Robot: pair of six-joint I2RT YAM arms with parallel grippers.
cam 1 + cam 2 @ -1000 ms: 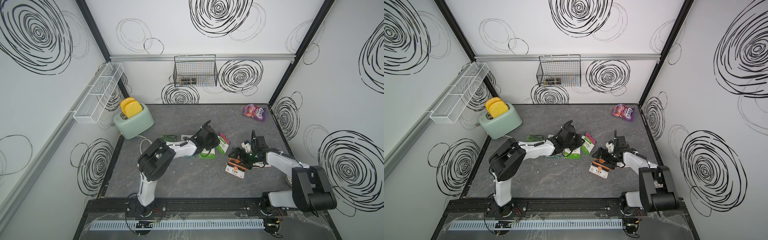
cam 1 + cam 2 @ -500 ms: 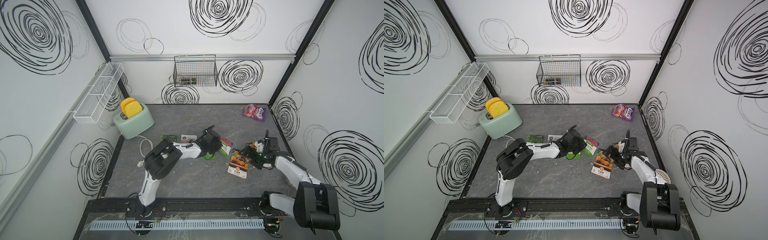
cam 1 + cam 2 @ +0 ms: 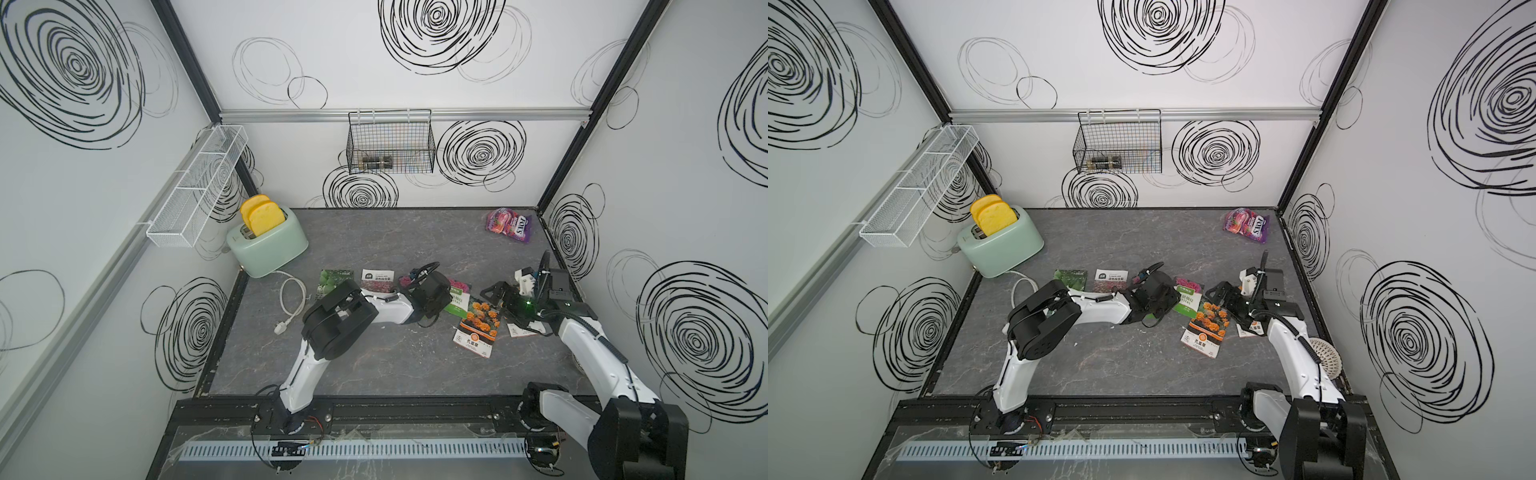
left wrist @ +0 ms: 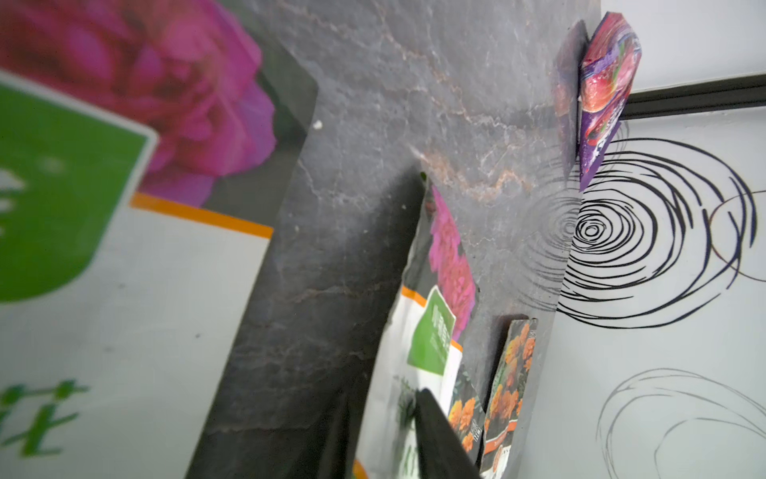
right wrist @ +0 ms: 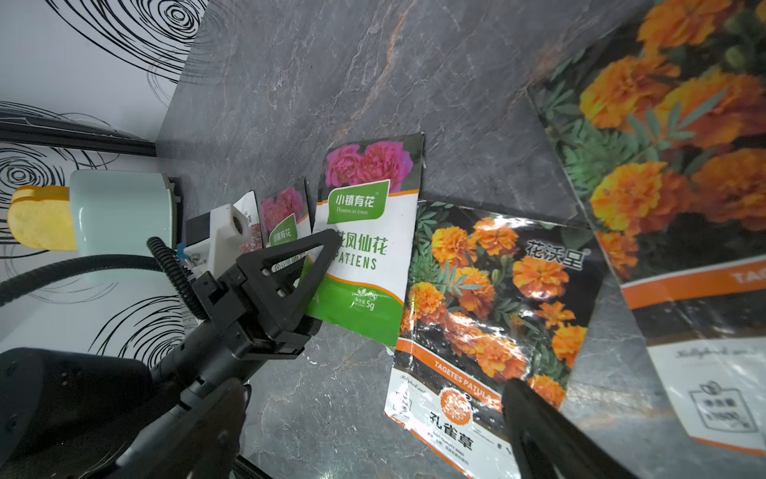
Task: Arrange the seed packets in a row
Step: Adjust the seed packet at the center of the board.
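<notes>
The seed packets lie across the middle of the table. A dark green packet [image 3: 336, 279] and a red-pink field packet [image 3: 376, 280] sit side by side at the left. A pink-on-green packet [image 3: 457, 300] partly overlaps an orange marigold packet [image 3: 478, 328]. My left gripper [image 3: 436, 296] hovers low between them, jaws slightly apart and holding nothing. A smaller pink-on-green packet [image 5: 286, 220] lies flat beside it. My right gripper [image 3: 495, 296] is open wide above a second marigold packet [image 5: 684, 166]; both fingers show.
A purple-pink candy bag [image 3: 509, 224] lies at the back right corner. A mint toaster [image 3: 266, 243] stands at the back left, its white cable [image 3: 291, 299] trailing forward. A black wire basket [image 3: 390, 145] and a white rack [image 3: 195, 187] hang on the walls.
My left gripper moved right and forward, and its jaws have parted. My right gripper drew back to the right, off the first marigold packet.
</notes>
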